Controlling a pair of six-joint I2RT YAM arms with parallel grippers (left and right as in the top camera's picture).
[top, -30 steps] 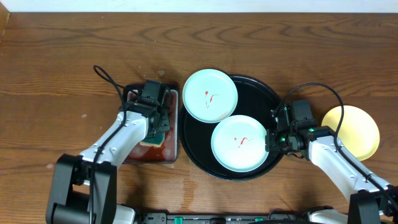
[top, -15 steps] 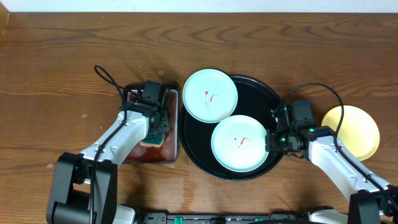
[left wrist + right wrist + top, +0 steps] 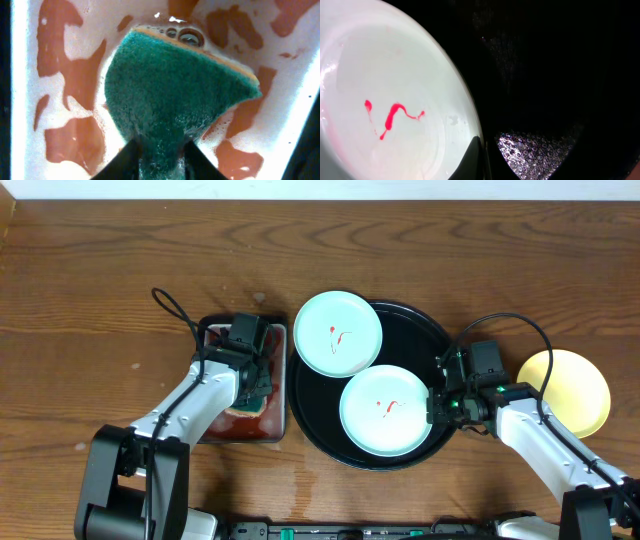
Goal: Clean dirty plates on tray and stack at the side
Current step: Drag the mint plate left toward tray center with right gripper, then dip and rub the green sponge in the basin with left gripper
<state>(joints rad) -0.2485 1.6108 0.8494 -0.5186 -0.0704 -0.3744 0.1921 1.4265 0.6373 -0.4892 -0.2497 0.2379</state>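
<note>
Mint plate point(image 3: 395, 70) rim in right tool point(image 3: 487, 162)

The large round black tray point(image 3: 545, 75) is glossy, speckled with droplets. The pale mint round plate point(image 3: 395, 60) looks smooth and shiny. The green sponge point(image 3: 170, 95) is rough and fibrous. The brown tabletop point(image 3: 90, 280) shows matt wood grain.

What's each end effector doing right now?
Left end effector: closed on the sponge.
Right end effector: closed at the rim of the plate; whether it grips cannot be told.

No legible text, no labels or brands, no numbers or signs
</note>
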